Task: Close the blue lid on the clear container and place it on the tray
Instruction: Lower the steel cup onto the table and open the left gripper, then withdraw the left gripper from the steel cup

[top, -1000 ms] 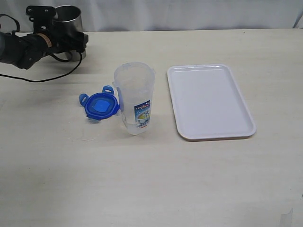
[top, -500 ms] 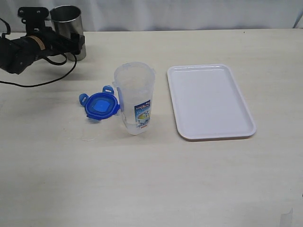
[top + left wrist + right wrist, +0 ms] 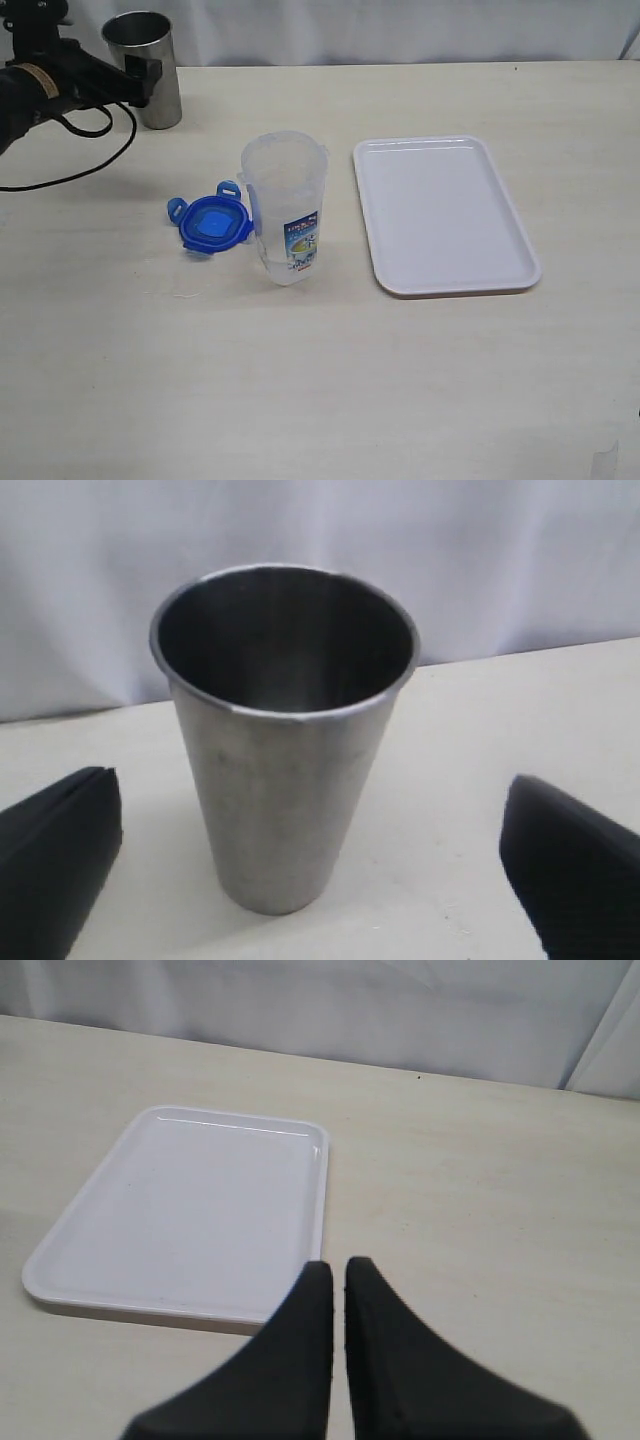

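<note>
One blue lid (image 3: 210, 225) lies far from left hand (image 3: 143, 83).

Steel cup (image 3: 285, 740) before left end effector (image 3: 141, 82)

Left gripper (image 3: 307, 780) agape, right (image 3: 337, 1263) apparently pinched

Blk arm (image 3: 78, 76), tan band (image 3: 40, 82), blk cable (image 3: 112, 156).
</note>
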